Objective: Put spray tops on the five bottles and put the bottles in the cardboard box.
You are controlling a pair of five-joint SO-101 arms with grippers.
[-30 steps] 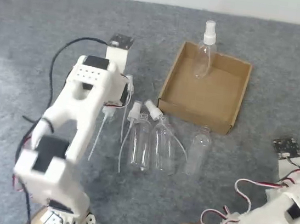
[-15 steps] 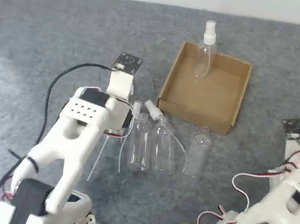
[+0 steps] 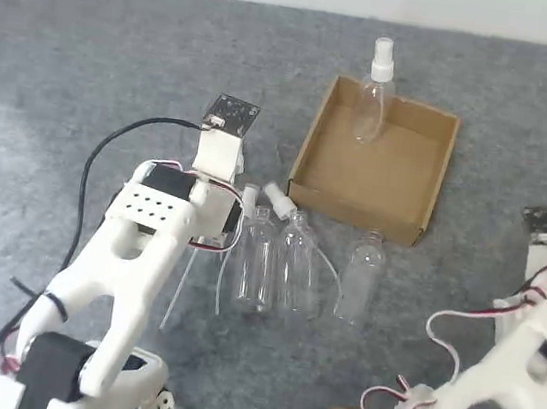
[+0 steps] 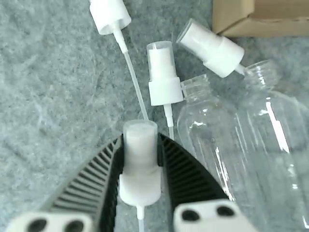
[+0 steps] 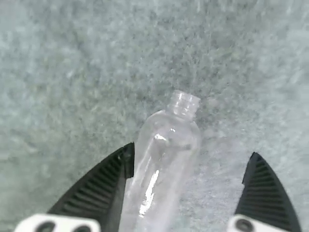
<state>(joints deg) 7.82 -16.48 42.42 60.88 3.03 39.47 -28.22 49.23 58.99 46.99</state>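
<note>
The left gripper (image 4: 140, 142) held a white spray top (image 4: 140, 181) pinched by its collar just in front of the cardboard box (image 3: 354, 207), beside three clear bottles (image 3: 298, 263) lying on the grey carpet (image 3: 67, 87). A capped bottle (image 3: 373, 97) stood inside the box against its far wall. The right gripper (image 5: 190, 154) hung with jaws wide apart over an uncapped bottle (image 5: 166, 159), a separate one off to the right. Fitting the top looked to call for feeding its thin tube into an open neck first, keeping top and bottle in one line, and having the free gripper steady the bottle, since a round bottle on its side could roll. More loose spray tops (image 4: 163, 72) lay close by.
</note>
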